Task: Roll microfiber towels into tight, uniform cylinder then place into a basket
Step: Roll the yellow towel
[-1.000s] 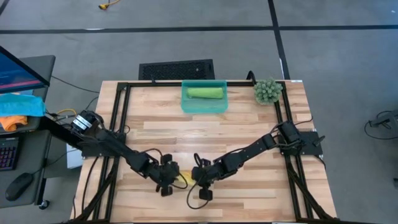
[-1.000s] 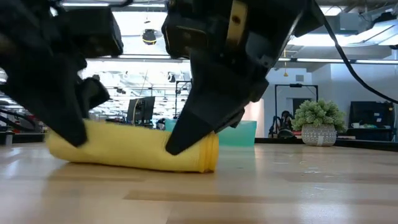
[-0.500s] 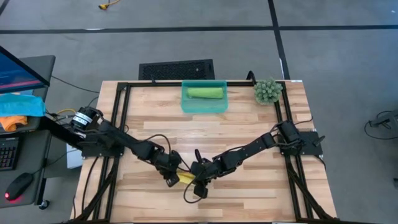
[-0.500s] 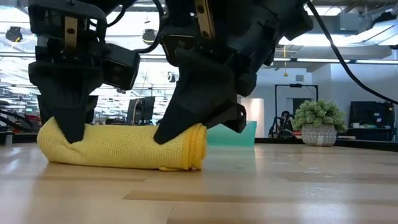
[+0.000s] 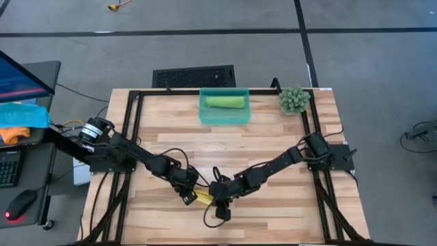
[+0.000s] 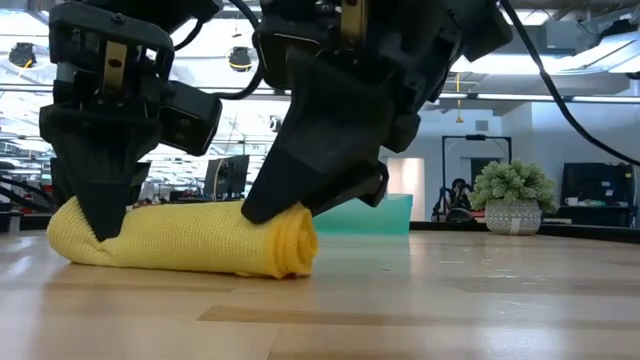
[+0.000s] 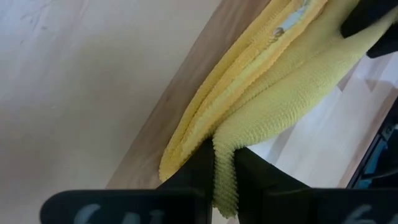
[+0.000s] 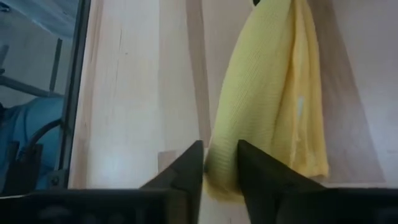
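Observation:
The yellow towel lies as a loose roll on the wooden table near its front edge, and shows between both grippers in the high view. My left gripper is shut on the roll's left end. My right gripper is opening around its right end. The light green towel lies rolled inside the teal basket at the table's far edge. My left gripper pinches a fold of the yellow towel's left end between its two fingers, coming from above and pointing down. The roll lies on the table below it. My right gripper is opening its two fingers around the roll's right end, slanting down from the right. That end rests on the table.
A small green potted plant stands at the far right corner. A black grille panel lies on the floor beyond the table. A side desk with blue and orange cloths stands off the table's left.
My left gripper has turned to point more steeply down on the roll's left end. Both grippers have slid the yellow roll a little toward the table's left edge along the table. Its right end now looks rounder.

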Controlling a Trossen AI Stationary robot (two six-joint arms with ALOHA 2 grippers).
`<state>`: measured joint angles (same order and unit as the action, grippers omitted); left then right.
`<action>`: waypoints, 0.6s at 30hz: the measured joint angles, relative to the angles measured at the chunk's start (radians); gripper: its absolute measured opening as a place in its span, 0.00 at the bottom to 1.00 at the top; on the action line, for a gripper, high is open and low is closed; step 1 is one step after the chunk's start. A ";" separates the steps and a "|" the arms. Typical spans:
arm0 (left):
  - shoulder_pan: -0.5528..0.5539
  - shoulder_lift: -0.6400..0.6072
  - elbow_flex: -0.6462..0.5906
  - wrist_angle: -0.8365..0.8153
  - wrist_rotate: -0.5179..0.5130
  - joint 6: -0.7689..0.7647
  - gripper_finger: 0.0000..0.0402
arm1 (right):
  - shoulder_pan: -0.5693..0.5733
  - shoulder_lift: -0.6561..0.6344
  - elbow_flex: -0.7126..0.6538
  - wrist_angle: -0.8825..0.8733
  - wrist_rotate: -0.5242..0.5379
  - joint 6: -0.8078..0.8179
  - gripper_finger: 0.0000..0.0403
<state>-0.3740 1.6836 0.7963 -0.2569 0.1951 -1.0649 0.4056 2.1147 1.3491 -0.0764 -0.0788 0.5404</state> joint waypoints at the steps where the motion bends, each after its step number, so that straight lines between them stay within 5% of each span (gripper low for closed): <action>1: 0.000 0.000 0.000 0.000 0.002 0.000 0.06 | 0.000 0.000 0.000 0.000 0.000 0.000 0.28; 9: 0.000 0.002 -0.001 -0.009 0.002 0.001 0.07 | -0.020 -0.005 0.000 -0.005 0.002 0.005 0.51; 18: 0.000 0.002 -0.002 -0.015 0.003 0.004 0.07 | -0.013 -0.122 0.000 -0.106 0.135 -0.091 0.49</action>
<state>-0.3737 1.6859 0.7940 -0.2718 0.1978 -1.0609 0.3927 1.9931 1.3491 -0.1825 0.0561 0.4492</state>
